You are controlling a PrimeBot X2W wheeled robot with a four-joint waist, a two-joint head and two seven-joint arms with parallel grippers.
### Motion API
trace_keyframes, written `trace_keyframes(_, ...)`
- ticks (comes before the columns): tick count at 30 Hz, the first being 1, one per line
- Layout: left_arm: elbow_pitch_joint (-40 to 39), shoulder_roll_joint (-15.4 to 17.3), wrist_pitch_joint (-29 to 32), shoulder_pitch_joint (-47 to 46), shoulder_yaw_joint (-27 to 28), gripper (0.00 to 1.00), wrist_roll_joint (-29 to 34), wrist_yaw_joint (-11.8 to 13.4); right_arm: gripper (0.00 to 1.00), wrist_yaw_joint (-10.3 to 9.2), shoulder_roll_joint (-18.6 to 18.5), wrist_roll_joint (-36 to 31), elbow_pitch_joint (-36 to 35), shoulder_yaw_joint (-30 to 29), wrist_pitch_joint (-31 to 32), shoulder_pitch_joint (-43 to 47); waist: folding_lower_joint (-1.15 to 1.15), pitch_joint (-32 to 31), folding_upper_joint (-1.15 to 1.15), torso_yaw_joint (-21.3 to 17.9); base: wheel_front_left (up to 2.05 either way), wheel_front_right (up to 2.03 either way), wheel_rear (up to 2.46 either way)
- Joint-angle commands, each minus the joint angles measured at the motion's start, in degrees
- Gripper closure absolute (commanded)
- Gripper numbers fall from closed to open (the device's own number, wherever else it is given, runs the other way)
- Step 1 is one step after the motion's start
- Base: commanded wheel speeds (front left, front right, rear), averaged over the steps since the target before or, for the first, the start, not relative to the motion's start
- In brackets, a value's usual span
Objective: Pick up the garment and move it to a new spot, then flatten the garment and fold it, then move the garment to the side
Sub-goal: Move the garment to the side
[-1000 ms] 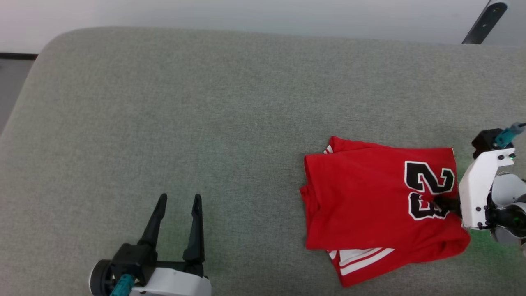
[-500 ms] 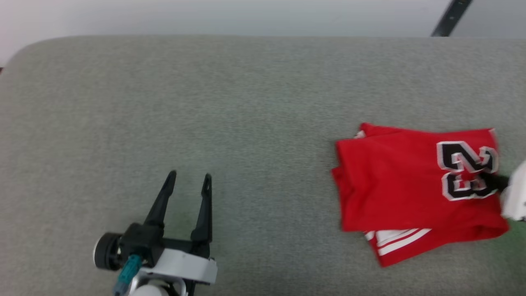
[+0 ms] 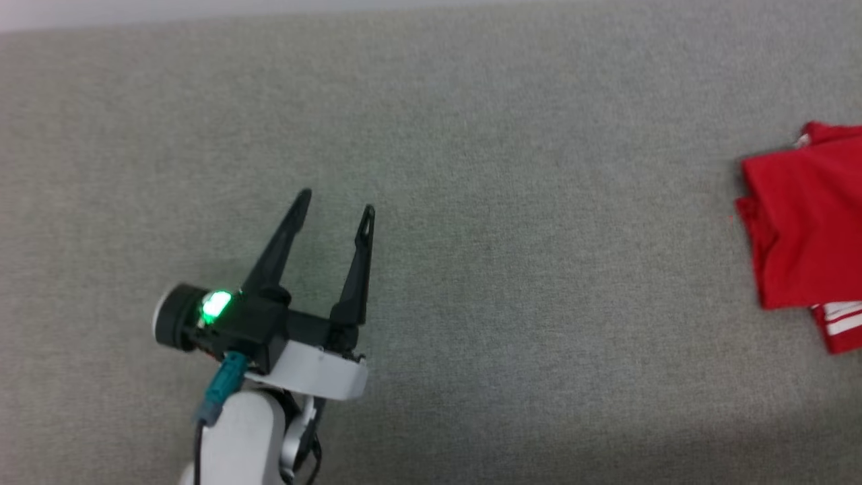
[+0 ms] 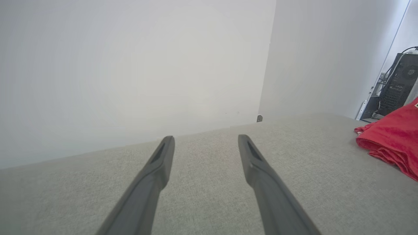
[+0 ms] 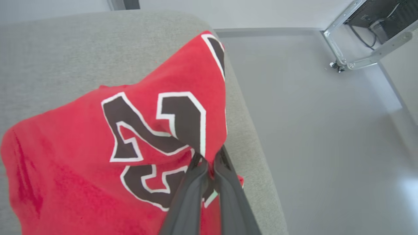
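The garment (image 3: 808,229) is a folded red T-shirt with a white striped sleeve at its near edge, lying at the far right of the grey cushioned surface (image 3: 471,202). In the right wrist view the garment (image 5: 65,169) shows black-and-white numbers, and my right gripper (image 5: 208,160) is shut on a pinch of its red fabric beside the numbers, lifting it into a peak. My left gripper (image 3: 335,203) hovers open over bare grey fabric at the lower left, far from the garment (image 4: 392,143). Its two dark fingers (image 4: 160,163) hold nothing.
The cushioned surface's right edge (image 5: 248,140) drops to a grey floor (image 5: 310,114) just beyond the garment. A metal frame leg (image 5: 352,62) and a dark computer case (image 4: 398,85) stand off that side. A pale wall (image 4: 130,65) rises behind the surface.
The camera has swung left, so the garment slid to the picture's right edge and the right arm left the picture. The right gripper has closed on the garment and lifted. The left gripper stays open.
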Motion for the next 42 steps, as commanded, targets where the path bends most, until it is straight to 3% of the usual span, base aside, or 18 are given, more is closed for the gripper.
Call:
trace_keyframes(1,-0.5,0.5,0.0,-1.0,0.0,0.00,0.4,-0.3,1.00,-0.07,0.3,-1.8,1.1,-0.6,-0.9,-1.7,0.00,2.6,0.00,-1.4,0.00,0.00,0.00)
trace_keyframes(8,-2.9,2.3,0.0,-2.4,0.2,0.00,1.4,-0.1,1.00,-0.07,2.7,-11.8,9.1,-1.2,-5.7,-7.1,0.00,5.6,0.00,-1.3,0.00,0.00,0.00)
trace_keyframes(23,-6.0,4.2,2.1,-1.7,0.3,0.00,1.5,1.0,1.00,-0.07,8.2,-22.2,24.7,-4.6,-17.1,-13.5,0.00,8.0,0.00,-1.2,0.00,0.00,0.00)
trace_keyframes(24,-6.2,4.2,2.2,-1.6,0.3,0.00,1.5,1.1,0.81,-0.07,8.3,-22.3,25.3,-5.1,-17.8,-13.9,0.00,7.9,0.00,-1.3,0.00,0.00,0.00)
trace_keyframes(25,-6.3,4.3,2.3,-1.4,0.3,0.00,1.4,1.3,0.49,-0.07,8.3,-22.6,26.0,-5.2,-18.5,-14.3,0.00,7.7,0.00,-1.3,0.00,0.00,0.00)
trace_keyframes(26,-6.4,4.3,2.3,-1.2,0.3,0.00,1.4,1.3,0.00,-0.07,8.3,-22.9,26.5,-5.1,-19.0,-14.6,0.00,7.5,0.00,-1.4,0.00,0.00,0.00)
trace_keyframes(34,-4.4,3.5,1.5,0.0,-0.1,0.00,-0.3,1.6,0.00,-0.07,7.6,-24.7,28.8,-3.3,-21.6,-15.7,0.00,2.8,0.00,-0.8,0.00,0.00,0.00)
trace_keyframes(42,0.8,3.2,0.4,3.3,1.4,0.00,-3.1,1.9,0.00,-0.07,13.6,-17.4,22.7,4.1,-24.4,-11.5,0.00,-5.9,0.00,1.7,0.00,0.00,0.00)
